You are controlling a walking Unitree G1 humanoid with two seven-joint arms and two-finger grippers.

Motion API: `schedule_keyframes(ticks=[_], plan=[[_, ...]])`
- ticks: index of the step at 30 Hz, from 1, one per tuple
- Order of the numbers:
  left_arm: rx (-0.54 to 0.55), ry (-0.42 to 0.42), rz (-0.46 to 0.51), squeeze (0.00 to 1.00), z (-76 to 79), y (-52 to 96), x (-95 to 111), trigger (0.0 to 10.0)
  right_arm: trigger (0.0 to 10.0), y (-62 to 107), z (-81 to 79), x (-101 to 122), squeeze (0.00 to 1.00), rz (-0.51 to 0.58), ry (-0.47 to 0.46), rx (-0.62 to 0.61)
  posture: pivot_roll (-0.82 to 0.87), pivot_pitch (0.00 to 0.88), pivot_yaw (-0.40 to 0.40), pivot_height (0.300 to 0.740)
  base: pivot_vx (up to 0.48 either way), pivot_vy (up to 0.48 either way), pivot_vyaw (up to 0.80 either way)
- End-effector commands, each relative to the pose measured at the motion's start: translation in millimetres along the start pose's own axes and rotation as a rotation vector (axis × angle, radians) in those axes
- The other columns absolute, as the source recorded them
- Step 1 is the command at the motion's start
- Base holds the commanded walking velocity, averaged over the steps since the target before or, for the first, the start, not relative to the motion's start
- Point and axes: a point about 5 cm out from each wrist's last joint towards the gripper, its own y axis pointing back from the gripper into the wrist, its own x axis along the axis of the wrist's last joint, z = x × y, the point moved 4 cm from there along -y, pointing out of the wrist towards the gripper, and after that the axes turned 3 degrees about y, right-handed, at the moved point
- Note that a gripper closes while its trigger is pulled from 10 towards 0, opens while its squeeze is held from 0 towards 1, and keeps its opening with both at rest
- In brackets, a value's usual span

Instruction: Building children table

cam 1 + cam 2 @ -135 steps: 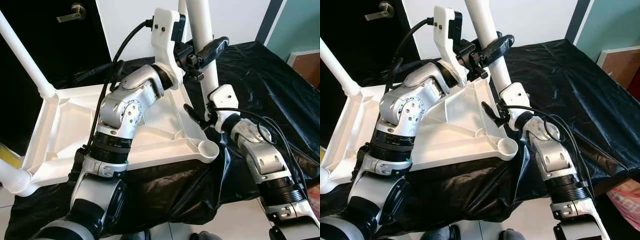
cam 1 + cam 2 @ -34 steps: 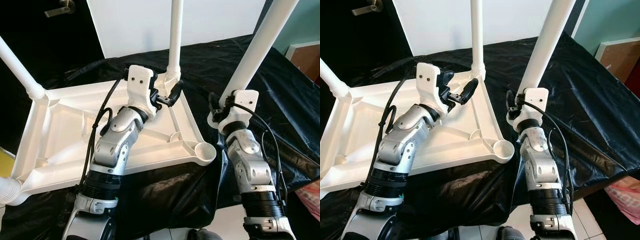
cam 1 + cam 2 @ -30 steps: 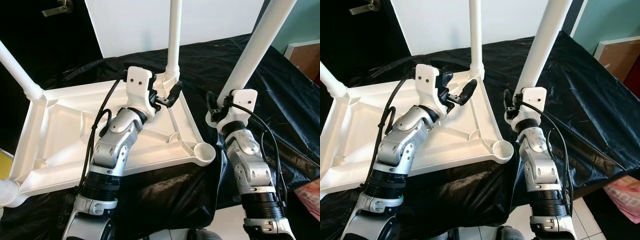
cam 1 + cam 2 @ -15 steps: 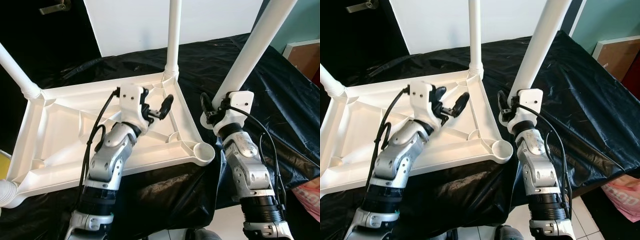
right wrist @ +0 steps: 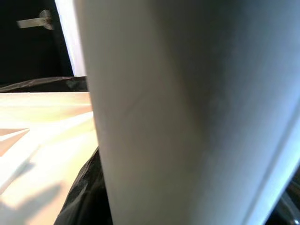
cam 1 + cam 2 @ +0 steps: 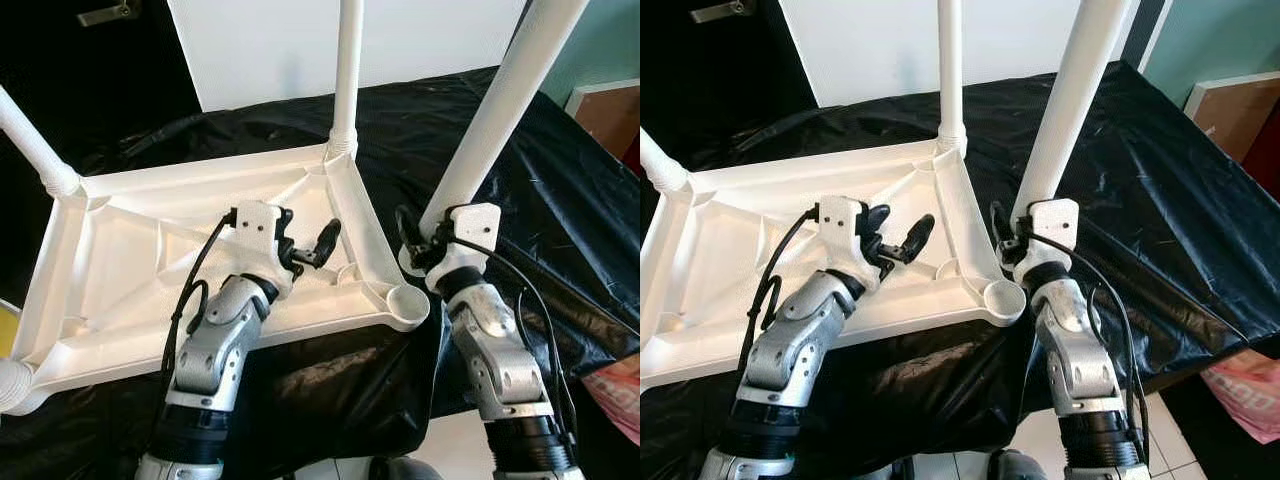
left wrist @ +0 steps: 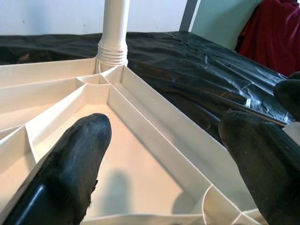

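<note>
The upturned white table (image 6: 120, 250) lies on the black-covered tabletop (image 6: 560, 200) (no writing visible). The left pincer (image 6: 305, 245) hovers released above it; the right pincer (image 6: 425, 235) grasps a loose leg (image 6: 495, 110).

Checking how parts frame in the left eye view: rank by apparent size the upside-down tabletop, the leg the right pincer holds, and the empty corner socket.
1. Tabletop, largest.
2. Leg at the right pincer; it looks thick partly because it is nearer the camera.
3. Corner socket, smallest.
</note>
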Motion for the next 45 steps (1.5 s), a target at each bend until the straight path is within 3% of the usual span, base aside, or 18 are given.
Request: schedule_keyframes(ticks=[1,13,17,21,25,28,38,45], plan=[[-0.039,-0.024,0.003,0.00,3.5,4.9,-1,10.0,10.0,4.5,-9.1,2,0.00,0.023,0.006,0.045,0.00,0.122,-0.021,0.740,0.000,0.000,0.00],[-0.217,-0.094,0.011,0.00,23.5,25.7,-12,10.0,10.0,18.9,-17.4,-4,0.00,0.001,-0.014,0.086,0.01,0.148,-0.024,0.740,0.000,0.000,0.00],[-0.325,-0.126,0.014,0.00,36.2,35.4,-13,10.0,10.0,22.9,-16.4,-8,0.00,-0.016,-0.025,0.092,0.01,0.160,-0.024,0.740,0.000,0.000,0.00],[-0.442,-0.166,-0.030,0.00,48.4,43.5,-21,10.0,10.0,23.7,-13.1,-13,0.00,-0.024,-0.026,0.088,0.01,0.162,-0.024,0.740,0.000,0.000,0.00],[-0.493,-0.170,-0.050,0.00,53.9,47.7,-25,10.0,10.0,24.6,-12.2,-15,0.00,-0.030,-0.032,0.087,0.01,0.163,-0.023,0.740,0.000,0.000,0.00],[-0.565,-0.180,-0.115,0.00,60.8,55.3,-35,10.0,10.0,29.7,-14.0,-22,0.00,-0.049,-0.051,0.102,0.01,0.165,-0.022,0.740,0.000,0.000,0.00],[-0.564,-0.180,-0.165,0.00,61.0,56.4,-43,10.0,10.0,39.6,-21.6,-35,0.00,-0.079,-0.073,0.144,0.01,0.163,-0.019,0.740,0.000,0.000,0.00],[-0.558,-0.190,-0.181,0.00,58.4,56.6,-43,10.0,10.0,51.1,-23.4,-45,0.00,-0.102,0.031,0.214,0.02,0.158,-0.006,0.740,0.000,0.000,0.00]])
